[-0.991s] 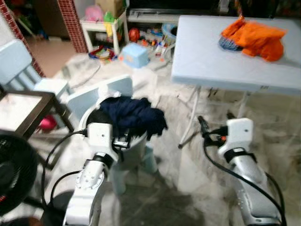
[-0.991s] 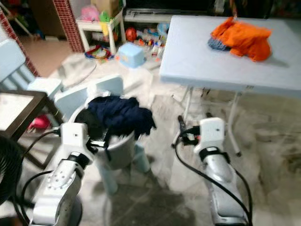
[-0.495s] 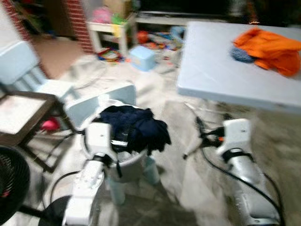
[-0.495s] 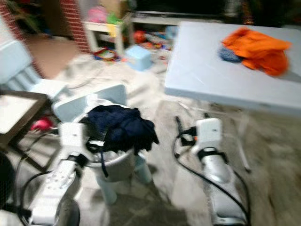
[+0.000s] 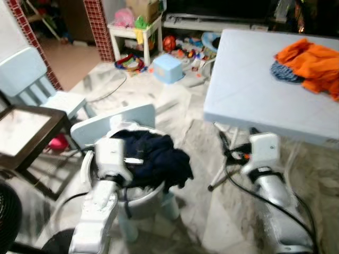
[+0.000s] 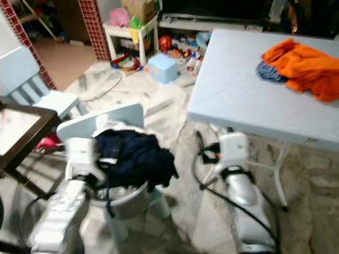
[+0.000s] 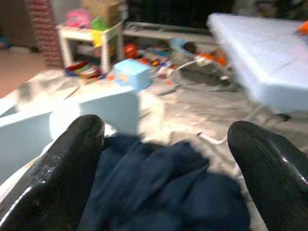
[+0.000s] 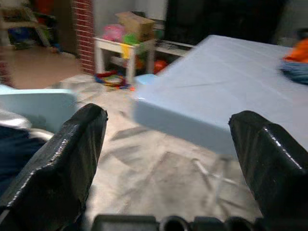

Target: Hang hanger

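A pale blue folding table (image 5: 249, 90) stands ahead of the right gripper (image 8: 168, 159), whose fingers are spread wide and empty. An orange garment (image 5: 310, 58) lies on its top. Just beyond the left gripper (image 7: 168, 163), also spread and empty, navy clothing (image 5: 156, 156) fills a grey basket (image 5: 140, 196). No hanger can be made out.

A pale blue folding table (image 5: 249, 100) bears an orange garment (image 5: 310, 58) heaped over striped blue cloth (image 5: 283, 72)
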`<state>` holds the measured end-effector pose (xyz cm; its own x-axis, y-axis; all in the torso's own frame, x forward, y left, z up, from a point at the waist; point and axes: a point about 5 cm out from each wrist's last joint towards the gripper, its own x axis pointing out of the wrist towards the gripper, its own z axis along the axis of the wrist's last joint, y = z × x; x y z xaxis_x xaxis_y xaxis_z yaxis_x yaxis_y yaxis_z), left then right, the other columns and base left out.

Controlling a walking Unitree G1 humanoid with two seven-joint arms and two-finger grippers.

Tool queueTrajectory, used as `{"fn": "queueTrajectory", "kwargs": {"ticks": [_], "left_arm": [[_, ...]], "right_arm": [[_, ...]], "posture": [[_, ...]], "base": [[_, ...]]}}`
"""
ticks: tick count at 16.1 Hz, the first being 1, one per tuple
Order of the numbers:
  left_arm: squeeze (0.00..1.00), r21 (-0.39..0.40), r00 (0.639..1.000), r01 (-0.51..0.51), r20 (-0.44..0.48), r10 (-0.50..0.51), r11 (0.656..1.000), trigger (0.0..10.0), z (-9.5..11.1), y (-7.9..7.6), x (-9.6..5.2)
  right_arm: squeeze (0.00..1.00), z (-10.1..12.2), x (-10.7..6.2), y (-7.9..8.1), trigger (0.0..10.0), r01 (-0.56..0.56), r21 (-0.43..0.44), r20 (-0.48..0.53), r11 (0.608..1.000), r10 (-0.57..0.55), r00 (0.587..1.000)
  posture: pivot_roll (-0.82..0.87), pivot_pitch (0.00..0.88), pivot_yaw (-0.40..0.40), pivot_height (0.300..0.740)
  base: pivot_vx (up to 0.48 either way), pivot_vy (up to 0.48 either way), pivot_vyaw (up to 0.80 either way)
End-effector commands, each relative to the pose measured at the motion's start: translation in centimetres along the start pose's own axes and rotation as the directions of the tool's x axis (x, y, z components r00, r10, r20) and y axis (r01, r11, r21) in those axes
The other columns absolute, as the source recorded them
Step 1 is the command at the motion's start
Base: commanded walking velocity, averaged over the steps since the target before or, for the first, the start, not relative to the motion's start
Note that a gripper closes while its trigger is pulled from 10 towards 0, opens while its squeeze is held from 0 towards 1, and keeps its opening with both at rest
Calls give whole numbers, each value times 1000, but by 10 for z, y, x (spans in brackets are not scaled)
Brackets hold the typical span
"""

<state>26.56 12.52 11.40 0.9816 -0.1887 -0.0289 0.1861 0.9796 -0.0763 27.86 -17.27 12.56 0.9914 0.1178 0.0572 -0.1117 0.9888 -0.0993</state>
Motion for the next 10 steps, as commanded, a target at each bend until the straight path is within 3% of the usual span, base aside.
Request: {"fn": "queueTrajectory", "kwargs": {"ticks": [1, 4, 6, 10], "left_arm": [[0, 21, 999, -48, -16, 48, 999, 10000, -1, 11, -1], [0, -18, 995, -82, -51, 81, 996, 10000, -5, 12, 1], [0, -132, 982, -154, -131, 137, 979, 10000, -14, 13, 5], [0, -288, 954, -228, -257, 154, 930, 10000, -30, 9, 13]], "right_arm": [[0, 6, 2, 5, 10000, -11, 1, 26, 1000, 11, 1000], [0, 5, 2, 5, 10000, -11, -4, 25, 1000, 11, 1000], [0, 6, 2, 5, 10000, -13, -9, 24, 1000, 13, 1000], [0, 6, 0, 4, 10000, -30, -32, 16, 999, 31, 999]], "posture": [[36, 75, -10, 740], [35, 75, -12, 740], [30, 76, -14, 740], [12, 81, -16, 740]], "base": [[0, 0, 0], [0, 0, 0], [0, 0, 0], [0, 0, 0]]}}
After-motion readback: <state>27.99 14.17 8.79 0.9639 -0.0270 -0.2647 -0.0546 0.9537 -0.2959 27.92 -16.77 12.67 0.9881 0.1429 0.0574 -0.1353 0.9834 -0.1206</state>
